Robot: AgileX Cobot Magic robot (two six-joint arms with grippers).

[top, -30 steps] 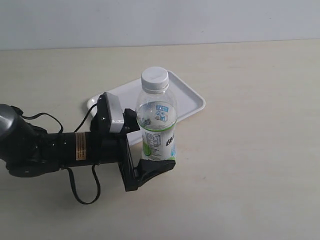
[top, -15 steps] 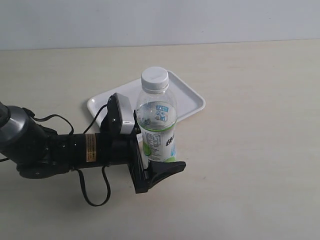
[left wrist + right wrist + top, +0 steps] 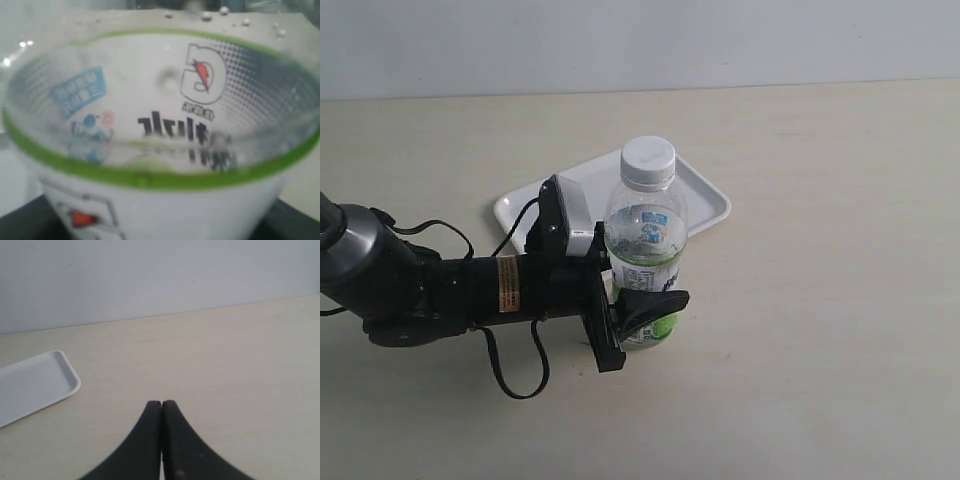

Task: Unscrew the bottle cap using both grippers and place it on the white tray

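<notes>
In the left wrist view, the small clear plastic bottle [image 3: 150, 195] shows a large letter G with a red bolt [image 3: 201, 75], reversed as seen through the wall. Below it are bold black characters [image 3: 175, 132], reversed and blurred. A blue patch [image 3: 80, 92] holds unreadable white characters. The print on the orange sticker [image 3: 506, 284] on the black robot arm [image 3: 440, 290] is too small to read.

a small clear plastic bottle [image 3: 165, 125] fills the view, very close and blurred. a bright green band [image 3: 150, 180] rings it along the edge of a white label [image 3: 165, 212]. blue print [image 3: 80, 92], black lettering [image 3: 170, 130] and a red-and-black logo [image 3: 200, 75] show through the clear wall. water droplets [image 3: 224, 10] cling near one edge. black gripper fingers [image 3: 22, 222] flank it on both sides.
</notes>
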